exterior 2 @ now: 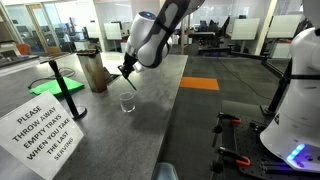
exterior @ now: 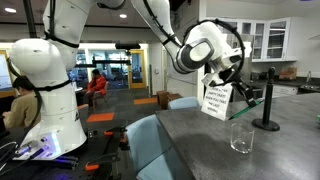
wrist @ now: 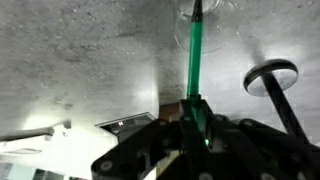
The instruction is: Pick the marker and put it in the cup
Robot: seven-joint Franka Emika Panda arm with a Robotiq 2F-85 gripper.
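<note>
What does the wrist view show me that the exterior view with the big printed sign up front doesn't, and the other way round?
Only the wrist view: a close-up of the green marker gripped between the fingers, its tip pointing at the cup. Only that exterior view: the white arm, a sign you can read, an orange floor patch. Both: the cup, the black post and the grey table.
</note>
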